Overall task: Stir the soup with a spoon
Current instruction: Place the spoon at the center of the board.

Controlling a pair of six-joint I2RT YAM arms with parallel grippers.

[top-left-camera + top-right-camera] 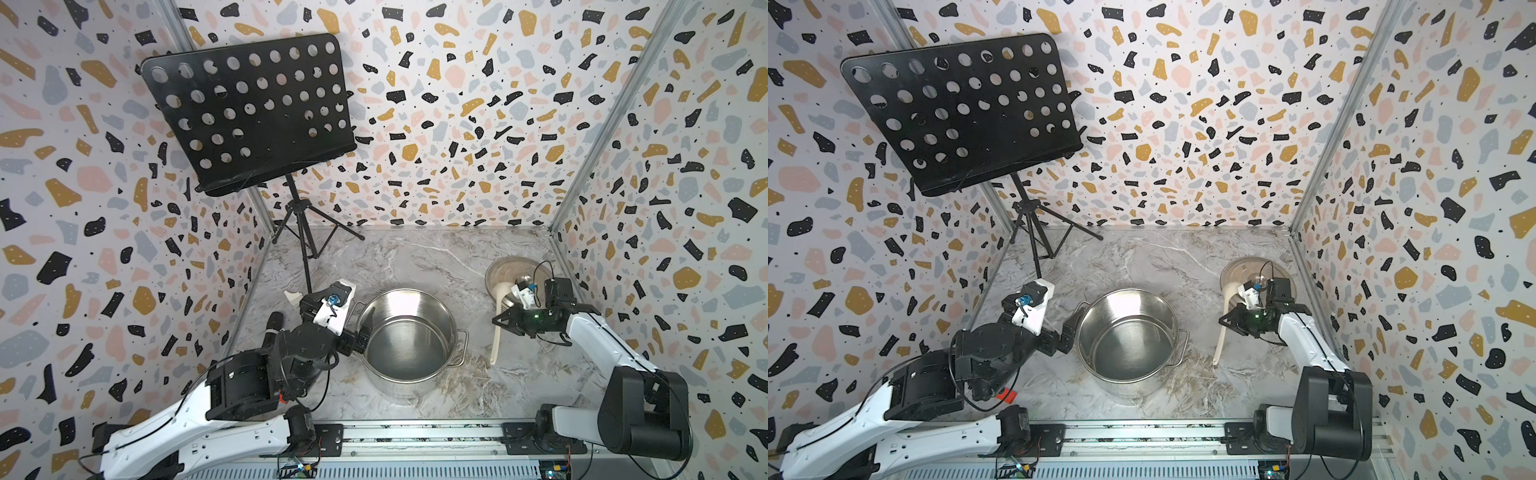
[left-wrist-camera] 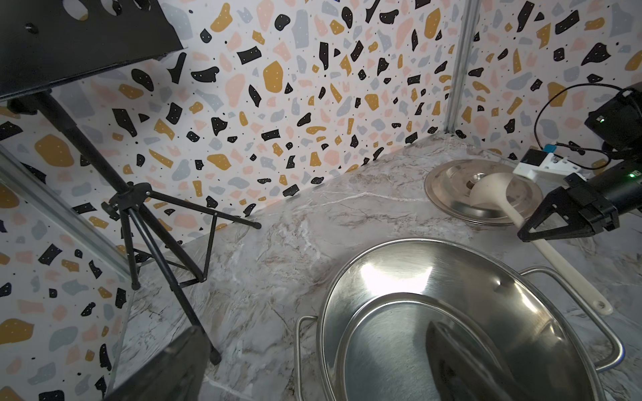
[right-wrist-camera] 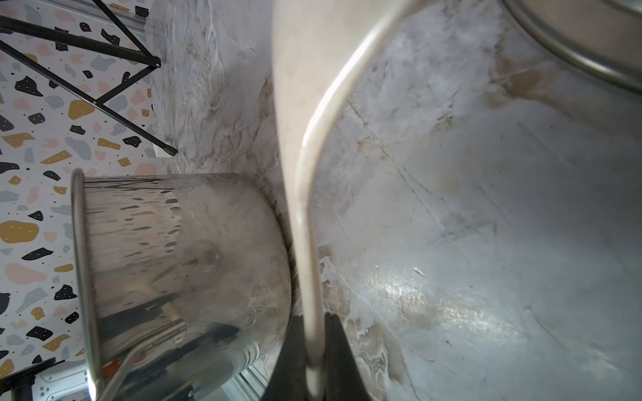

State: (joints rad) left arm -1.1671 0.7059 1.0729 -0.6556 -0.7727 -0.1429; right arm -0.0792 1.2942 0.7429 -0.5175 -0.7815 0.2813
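Note:
A large steel pot [image 1: 407,340] [image 1: 1129,336] with wire loop handles stands mid-table. Where the soup belongs I see only its bare shiny inside [image 2: 399,347]. The cream spoon [image 1: 497,332] [image 1: 1222,332] lies to the pot's right, its round bowl [image 2: 486,189] over the lid. My right gripper [image 1: 498,320] [image 3: 314,323] is shut on the spoon's slim handle [image 3: 305,225], about midway along it. At the pot's left rim my left gripper [image 1: 360,332] [image 2: 314,326] stands open. Both fingers are higher than the rim, not inside the pot.
A flat steel lid [image 1: 498,266] [image 2: 451,184] lies at the back right near the wall. A black music stand [image 1: 249,112] on a tripod [image 1: 307,241] fills the back left. A black microphone [image 1: 274,326] lies behind my left arm. Patterned walls close three sides.

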